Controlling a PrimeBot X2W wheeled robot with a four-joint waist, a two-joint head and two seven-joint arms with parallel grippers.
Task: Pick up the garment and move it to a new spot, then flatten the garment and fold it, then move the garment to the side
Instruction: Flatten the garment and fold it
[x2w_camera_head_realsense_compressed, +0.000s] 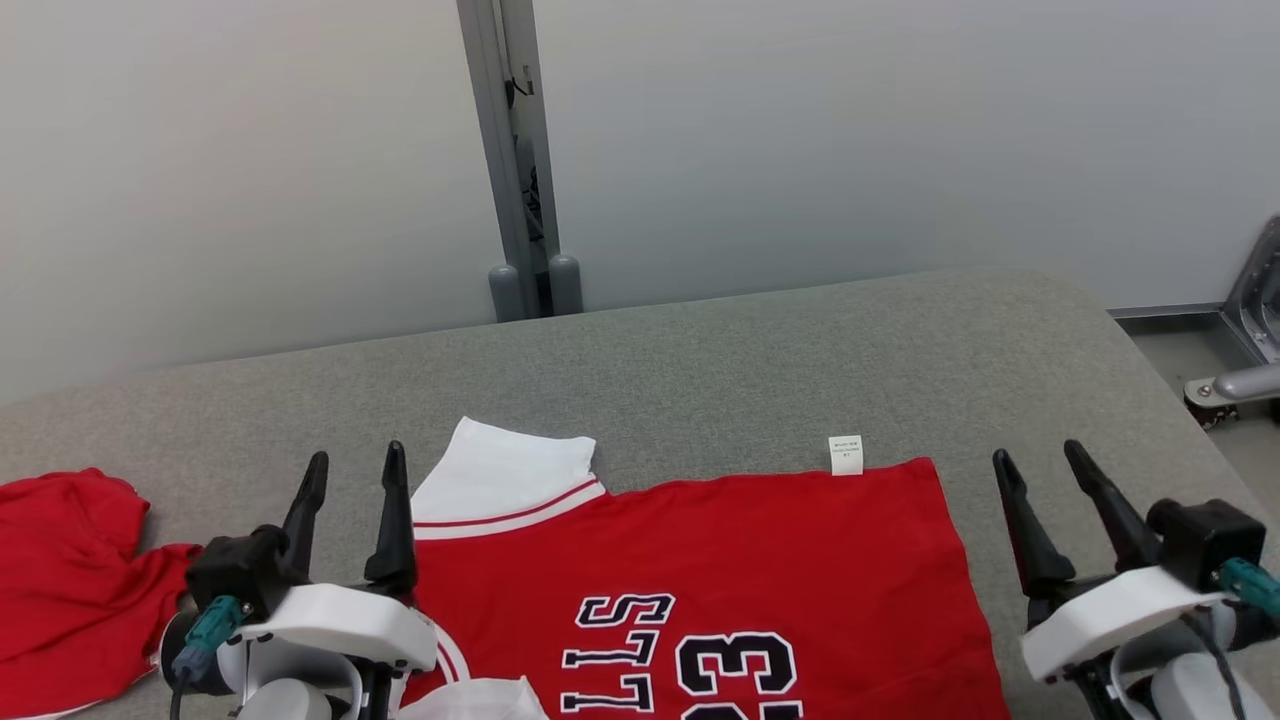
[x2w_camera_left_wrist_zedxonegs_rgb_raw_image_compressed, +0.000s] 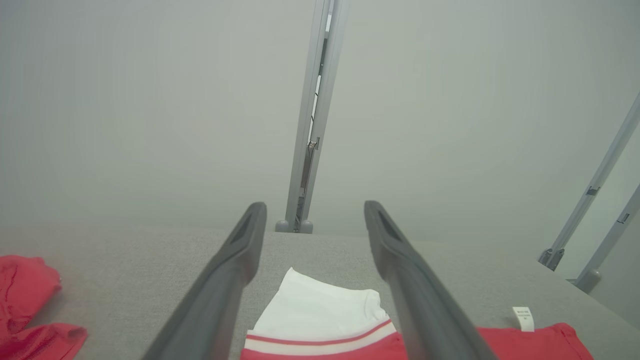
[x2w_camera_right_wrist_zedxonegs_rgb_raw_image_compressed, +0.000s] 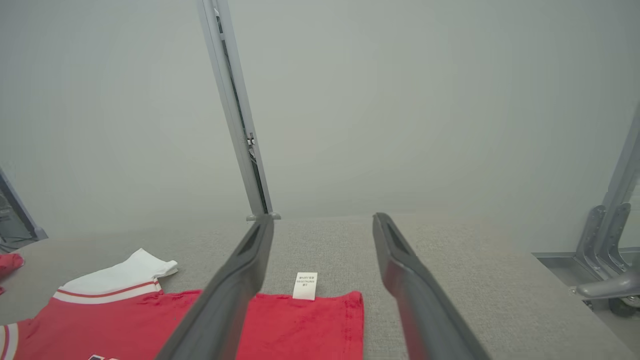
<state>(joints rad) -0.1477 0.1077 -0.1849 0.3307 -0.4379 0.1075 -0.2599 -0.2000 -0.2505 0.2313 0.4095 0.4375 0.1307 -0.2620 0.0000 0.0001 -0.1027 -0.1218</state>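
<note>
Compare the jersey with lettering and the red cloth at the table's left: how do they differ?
The jersey lies spread flat; the red cloth is bunched in folds. The jersey shows a white sleeve, lettering and numerals; the red cloth shows no print. Both are red and rest on the grey table.

Surface (x2w_camera_head_realsense_compressed: 760, 360): grey, fabric-covered, with a rounded far right corner.

Red jersey (x2w_camera_head_realsense_compressed: 760, 560) lies spread flat on the near middle-to-right part, print side up. Its dark lettering and the number 23 read sideways from the robot's side.

Its white sleeve (x2w_camera_head_realsense_compressed: 505, 475), edged with a red stripe, lies flat at the jersey's far left corner. A small white label (x2w_camera_head_realsense_compressed: 846, 455) sticks out past the jersey's far edge onto the grey cover.

Bunched red cloth (x2w_camera_head_realsense_compressed: 70, 570) sits at the left end, crumpled and partly heaped.
</note>
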